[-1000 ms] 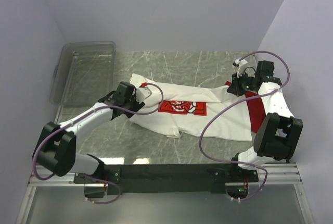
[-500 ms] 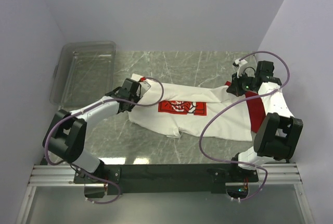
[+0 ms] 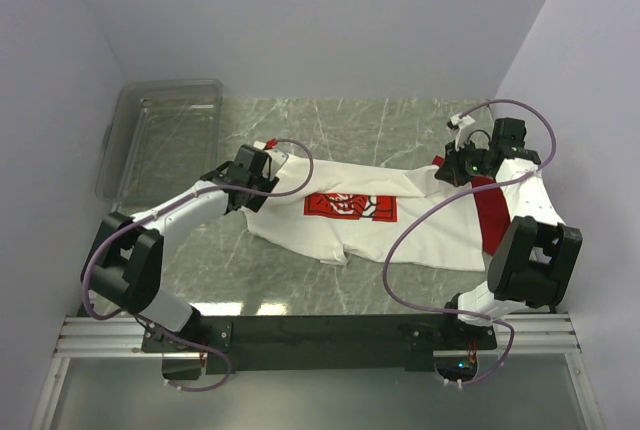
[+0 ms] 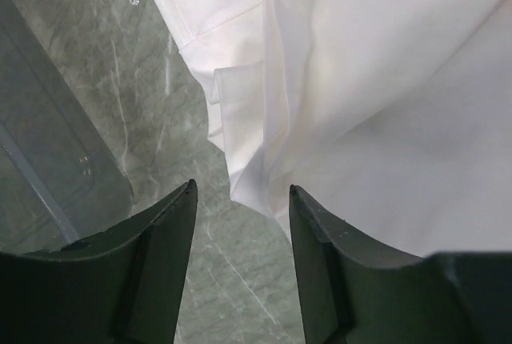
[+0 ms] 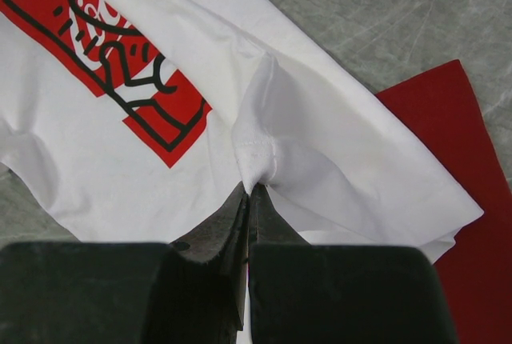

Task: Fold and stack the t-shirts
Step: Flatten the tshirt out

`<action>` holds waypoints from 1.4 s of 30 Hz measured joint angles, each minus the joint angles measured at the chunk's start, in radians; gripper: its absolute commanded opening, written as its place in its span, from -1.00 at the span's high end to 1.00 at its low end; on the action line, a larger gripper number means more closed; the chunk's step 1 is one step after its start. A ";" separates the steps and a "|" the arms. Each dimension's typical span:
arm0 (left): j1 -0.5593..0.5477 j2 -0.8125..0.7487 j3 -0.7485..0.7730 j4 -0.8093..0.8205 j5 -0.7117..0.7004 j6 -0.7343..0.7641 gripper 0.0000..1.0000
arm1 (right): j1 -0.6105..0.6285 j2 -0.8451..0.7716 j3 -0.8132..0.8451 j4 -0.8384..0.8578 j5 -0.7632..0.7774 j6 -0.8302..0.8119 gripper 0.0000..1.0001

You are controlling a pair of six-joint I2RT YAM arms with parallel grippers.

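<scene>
1. Left hand stood with its fingers apart and nothing between them. A folded edge of the white t-shirt lay just ahead of the fingertips, and bare bench lay under them.
2. Change over the last second: the left hand advanced from the shirt's near-left part toward its far-left corner, and the arm's elbow drew in closer to the shirt. The fingers also narrowed on the way, and no cloth came away with them.
3. Right hand was clamped on a pinched ridge of white cloth, with no gap showing between its fingers. It did not shift over that second.
4. The white t-shirt lay spread between the two hands, its far part folded over, with its red chest print facing up. Its outline had hardly changed.
5. The red t-shirt lay to the right of the right hand, partly under the white cloth.
6. The plastic bin sat to the left of the left hand (not involved).
7. Judgement: the left hand was seeking a second grip point to match the right-hand hold. The shirt's far part was already folded over, and the stack was not started.
</scene>
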 measured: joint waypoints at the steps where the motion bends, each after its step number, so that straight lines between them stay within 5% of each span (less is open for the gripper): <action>1: 0.000 -0.005 0.000 -0.005 0.003 -0.006 -0.11 | 0.000 0.000 0.000 0.000 0.000 0.000 1.00; 10: 0.000 0.084 0.000 -0.013 -0.039 -0.061 -0.04 | 0.000 0.000 0.000 0.000 -0.003 0.000 1.00; 26: 0.007 0.100 0.005 -0.027 -0.161 -0.077 0.51 | 0.000 0.000 -0.002 0.000 -0.004 0.000 1.00; 42: 0.093 0.100 0.138 -0.040 -0.086 -0.049 0.82 | -0.003 0.000 -0.004 -0.001 -0.004 -0.001 1.00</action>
